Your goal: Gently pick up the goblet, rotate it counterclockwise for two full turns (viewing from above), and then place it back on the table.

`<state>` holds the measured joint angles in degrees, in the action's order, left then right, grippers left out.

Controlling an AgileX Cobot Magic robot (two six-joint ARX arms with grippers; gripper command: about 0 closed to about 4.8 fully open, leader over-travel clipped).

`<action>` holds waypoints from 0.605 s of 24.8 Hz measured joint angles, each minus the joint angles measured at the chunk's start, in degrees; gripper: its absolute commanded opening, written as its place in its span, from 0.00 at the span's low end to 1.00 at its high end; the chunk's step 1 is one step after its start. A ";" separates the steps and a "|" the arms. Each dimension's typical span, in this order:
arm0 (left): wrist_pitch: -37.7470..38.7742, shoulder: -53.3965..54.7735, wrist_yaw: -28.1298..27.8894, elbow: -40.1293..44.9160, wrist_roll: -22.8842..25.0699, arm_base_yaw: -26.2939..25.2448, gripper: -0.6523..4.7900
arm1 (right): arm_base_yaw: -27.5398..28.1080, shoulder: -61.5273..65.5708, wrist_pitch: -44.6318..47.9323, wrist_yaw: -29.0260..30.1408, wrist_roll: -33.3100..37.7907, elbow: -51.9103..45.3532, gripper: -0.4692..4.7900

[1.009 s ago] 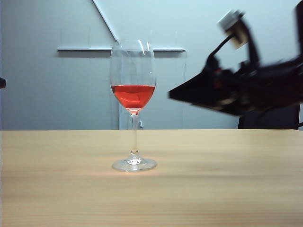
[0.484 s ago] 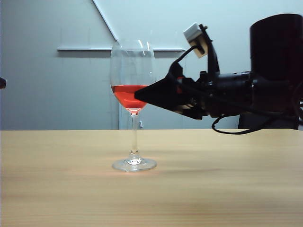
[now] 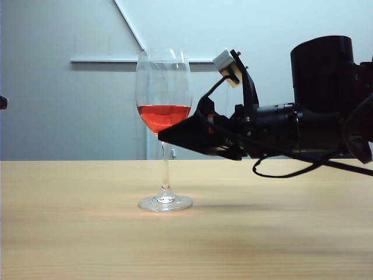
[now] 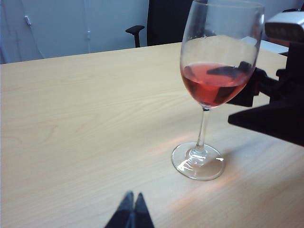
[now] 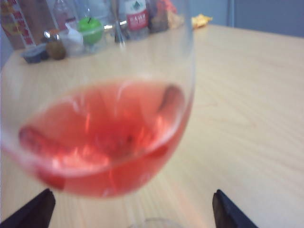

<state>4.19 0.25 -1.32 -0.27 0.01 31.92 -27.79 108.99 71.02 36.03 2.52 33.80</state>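
The goblet (image 3: 163, 87) stands upright on the table (image 3: 70, 233), a clear wine glass with red liquid in the lower bowl. My right gripper (image 3: 165, 135) reaches in level from the right, open, its tips at the base of the bowl just above the stem. The right wrist view shows the goblet (image 5: 109, 137) close up, with the right gripper (image 5: 132, 202) spread wide to either side of it and a gap on both sides. My left gripper (image 4: 131, 197) is shut and empty, well above the table, short of the goblet's foot (image 4: 198, 161).
Bottles, a green apple (image 5: 90, 23) and small items crowd the table's far end in the right wrist view. A black chair (image 4: 164, 21) stands behind the table's far edge. A grey wall lies behind.
My right arm has swung left toward the goblet and dropped a little, so its open fingers now flank the bowl's base. The goblet and the left gripper have not moved.
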 measured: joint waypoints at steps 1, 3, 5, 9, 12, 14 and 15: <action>0.00 0.00 0.02 0.00 0.00 0.00 0.11 | 0.00 -0.02 0.04 -0.02 -0.02 0.33 0.94; -0.02 0.00 0.00 0.00 0.00 0.00 0.11 | -0.26 0.33 -0.07 -0.28 -0.02 1.16 0.94; 0.00 0.00 0.02 0.00 -0.02 0.00 0.11 | -0.66 1.70 -1.01 -0.15 -0.02 2.16 0.94; 0.00 0.00 0.02 0.00 0.00 0.00 0.11 | -1.33 2.60 -1.53 -0.26 -0.02 2.36 0.89; 0.00 0.00 0.00 0.00 0.00 -0.02 0.11 | -2.08 2.73 -1.66 -0.24 -0.02 2.99 0.83; 0.00 0.00 0.00 0.00 0.00 0.00 0.11 | -2.45 2.73 -1.27 -0.48 -0.13 3.15 0.82; 0.00 0.00 0.02 0.00 -0.02 -0.02 0.11 | -2.58 2.75 -1.29 -0.74 -0.11 3.15 0.82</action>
<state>4.19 0.25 -1.30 -0.27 -0.01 31.90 -30.37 111.74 69.73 35.29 2.42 36.95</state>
